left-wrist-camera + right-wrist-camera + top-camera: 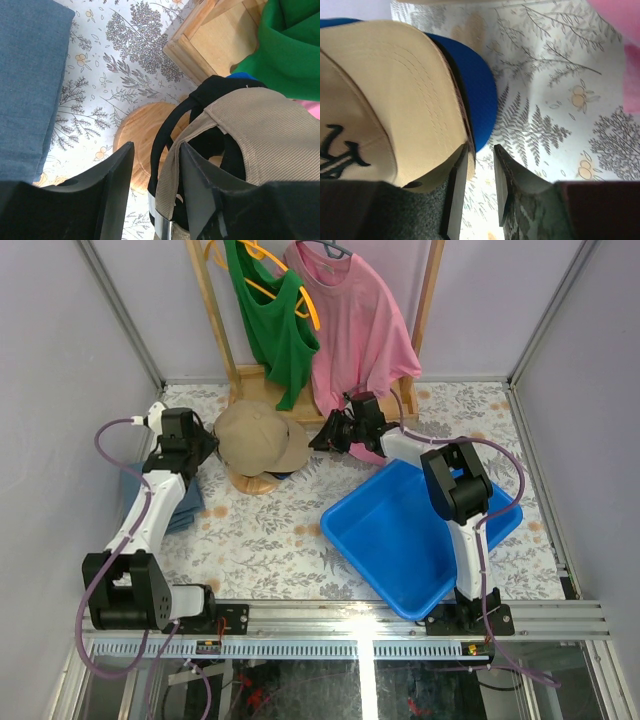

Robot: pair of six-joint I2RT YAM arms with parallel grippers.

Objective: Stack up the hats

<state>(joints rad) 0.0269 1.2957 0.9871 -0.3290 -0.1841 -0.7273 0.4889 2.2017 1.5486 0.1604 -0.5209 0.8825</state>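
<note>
Tan cap [250, 435] hides most of your black cap [165, 132] and blue cap [476, 90]; left jaws and right jaws both apart.

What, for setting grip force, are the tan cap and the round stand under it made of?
Tan cap: looks like matte cotton twill, going by the fine ribbed weave and stitched seams. Round stand: apparently smooth pale wood, judging by colour and faint grain.
</note>
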